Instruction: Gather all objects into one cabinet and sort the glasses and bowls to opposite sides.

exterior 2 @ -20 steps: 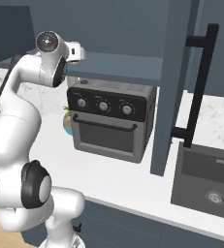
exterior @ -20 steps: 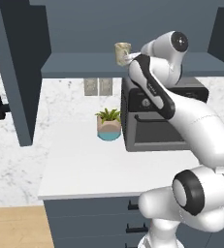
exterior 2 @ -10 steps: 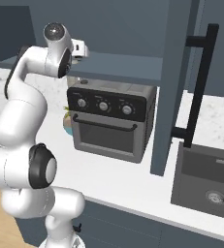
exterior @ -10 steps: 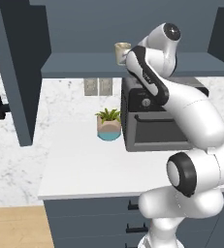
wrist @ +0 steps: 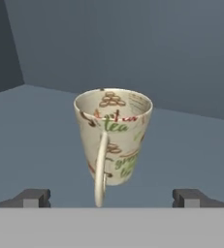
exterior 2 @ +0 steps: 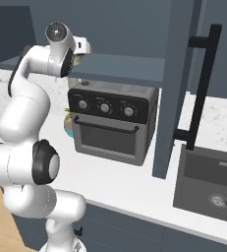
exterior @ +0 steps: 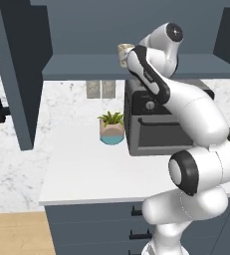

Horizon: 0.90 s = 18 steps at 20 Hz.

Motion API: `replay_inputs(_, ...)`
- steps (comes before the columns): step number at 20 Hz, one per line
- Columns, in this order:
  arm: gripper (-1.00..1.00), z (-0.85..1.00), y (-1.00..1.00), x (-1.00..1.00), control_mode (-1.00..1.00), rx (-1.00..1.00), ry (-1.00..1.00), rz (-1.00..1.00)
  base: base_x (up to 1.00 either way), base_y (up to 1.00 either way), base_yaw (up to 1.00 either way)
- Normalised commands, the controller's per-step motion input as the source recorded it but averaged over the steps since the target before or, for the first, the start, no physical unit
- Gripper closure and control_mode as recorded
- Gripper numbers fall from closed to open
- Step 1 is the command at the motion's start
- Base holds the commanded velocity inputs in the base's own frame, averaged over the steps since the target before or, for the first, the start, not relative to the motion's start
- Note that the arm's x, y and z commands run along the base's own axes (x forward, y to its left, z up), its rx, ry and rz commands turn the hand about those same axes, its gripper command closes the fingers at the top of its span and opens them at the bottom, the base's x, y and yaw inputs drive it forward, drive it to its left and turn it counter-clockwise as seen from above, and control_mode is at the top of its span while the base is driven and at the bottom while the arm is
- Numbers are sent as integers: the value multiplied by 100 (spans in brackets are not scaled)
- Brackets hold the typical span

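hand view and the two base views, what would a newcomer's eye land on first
First the beige printed cup, upright on the slate-blue cabinet shelf, its handle turned toward the camera between the tips of the open gripper. Then the big white arm reaching up over the black oven on the counter.

The cup [wrist: 114,140] looks like glazed beige ceramic with printed lettering. The cabinet shelf [wrist: 36,126] is matt slate-blue. The bench [exterior: 86,169] is smooth white; the backsplash [exterior: 66,107] is marbled stone.

Shelf [wrist: 45,126] bare round cup [wrist: 114,140]; hand [wrist: 111,197] unblocked.
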Motion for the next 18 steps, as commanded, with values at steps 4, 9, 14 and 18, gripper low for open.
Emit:
replay_inputs(4,-100,0,6,5,-100,0,0,0,0,0,0)
replay_inputs(9,-100,0,13,15,-100,0,0,0,0,0,0)
replay_inputs(14,-100,0,16,23,-100,0,1,0,0,0,0)
replay_inputs(18,-100,0,4,16,-100,0,1,0,0,0,0)
